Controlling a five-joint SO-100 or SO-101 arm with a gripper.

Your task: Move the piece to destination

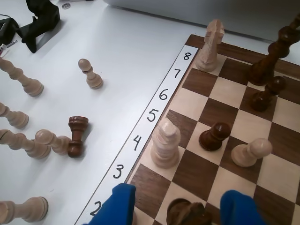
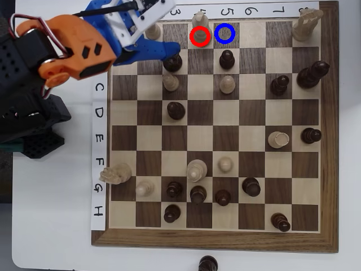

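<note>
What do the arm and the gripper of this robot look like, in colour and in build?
In the overhead view, the arm has an orange plastic segment with small dark hexagon-shaped holes, then a blue and white section towards the gripper, whose fingers are blue. Thin red and white cables loop beside the orange part. The base is black. In the wrist view, two blue fingertips show.

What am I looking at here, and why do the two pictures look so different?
A small robot arm stands at a chessboard. One camera looks straight down; the other rides on the arm's wrist, so its blue pincer shows at the bottom. Cream and dark pieces stand on the board; spares sit on the table. The pincer is open, holding nothing. A red ring marks a cream piece; a blue ring marks the dark square beside it.
</note>
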